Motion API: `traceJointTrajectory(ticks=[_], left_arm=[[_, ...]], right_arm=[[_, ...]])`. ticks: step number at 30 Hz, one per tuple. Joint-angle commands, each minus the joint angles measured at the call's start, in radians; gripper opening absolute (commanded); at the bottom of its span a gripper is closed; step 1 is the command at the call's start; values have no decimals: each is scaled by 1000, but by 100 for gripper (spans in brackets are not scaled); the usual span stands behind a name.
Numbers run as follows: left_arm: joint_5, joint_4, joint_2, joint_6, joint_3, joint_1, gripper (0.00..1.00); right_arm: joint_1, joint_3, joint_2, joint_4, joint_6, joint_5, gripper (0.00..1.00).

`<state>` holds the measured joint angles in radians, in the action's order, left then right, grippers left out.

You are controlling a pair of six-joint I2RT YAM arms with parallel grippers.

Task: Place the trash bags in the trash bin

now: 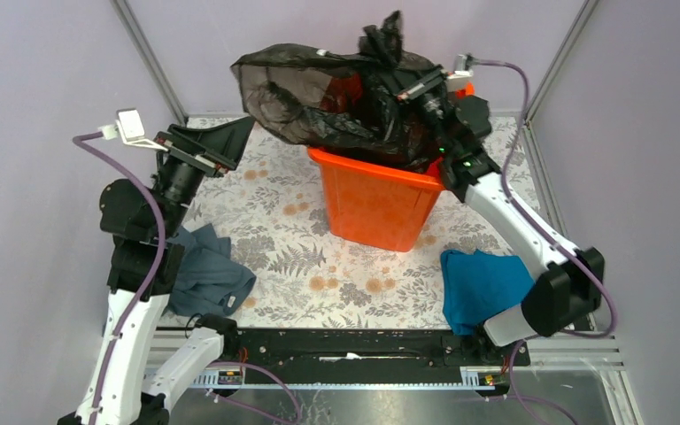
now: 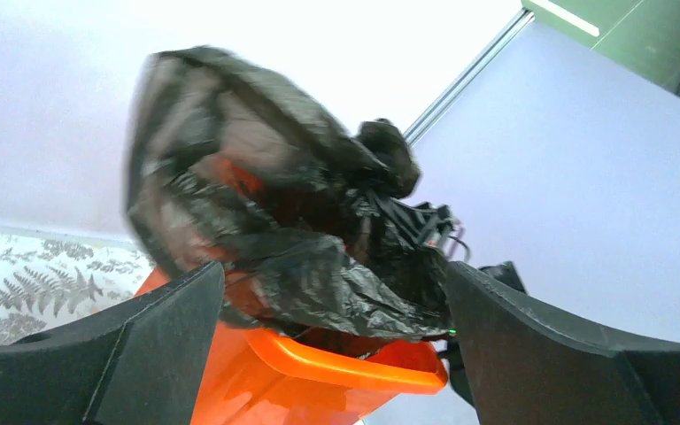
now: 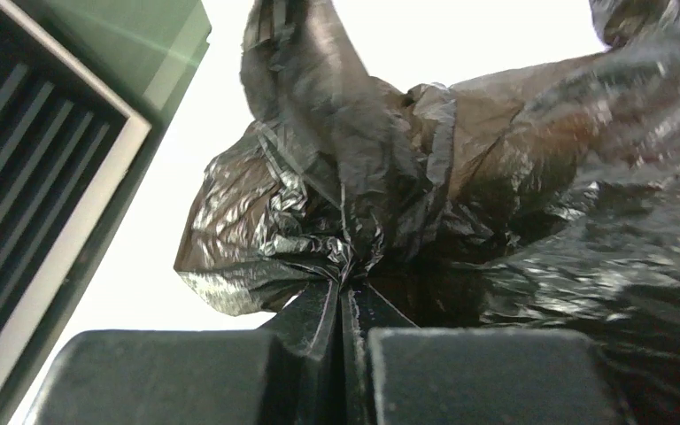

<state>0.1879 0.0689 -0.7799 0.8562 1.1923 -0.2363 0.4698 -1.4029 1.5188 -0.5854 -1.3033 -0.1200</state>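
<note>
While right claw (image 3: 347, 297) clamps bag (image 1: 310, 97) above bin (image 1: 376, 204), left claw (image 2: 328, 292) gapes empty — bag partly in, mostly billowing over rim; pushing down remains.

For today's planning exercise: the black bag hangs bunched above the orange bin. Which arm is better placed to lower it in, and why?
Right. The right gripper is shut on the trash bag over the trash bin; the left gripper is open, beside the bin, holding nothing.
</note>
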Motion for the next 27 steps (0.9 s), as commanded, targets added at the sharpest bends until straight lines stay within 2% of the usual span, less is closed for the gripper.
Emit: traceJointTrajectory(ticks=[1,6,12,15,17,21,23,26,27], left_arm=[[19,9,-72,-25,-9,3,99],[78,-78,-93,54,-81,3,99],[217,-290,-217,206,-109,5,99],[298,-457,-301,295,-106,6,99],[330,-521,-361,319,-84,6,96],[362,-544,-440,332,-37,6,72],[355,-565,-449,330,-28,6,54],[360,-533,-461,300,32,6,16],[364,-509,-466,288,58,6,9]], right_arm=[[-68,102,-190,26,124,111,0],[-124,146,-263,117,211,149,0],[-129,120,-289,169,271,127,0],[-129,112,-301,196,291,122,0],[-130,112,-308,202,300,122,0],[-129,92,-315,230,334,87,0],[-130,76,-321,256,373,72,3],[-129,43,-329,321,479,30,19],[-130,33,-334,349,537,12,30]])
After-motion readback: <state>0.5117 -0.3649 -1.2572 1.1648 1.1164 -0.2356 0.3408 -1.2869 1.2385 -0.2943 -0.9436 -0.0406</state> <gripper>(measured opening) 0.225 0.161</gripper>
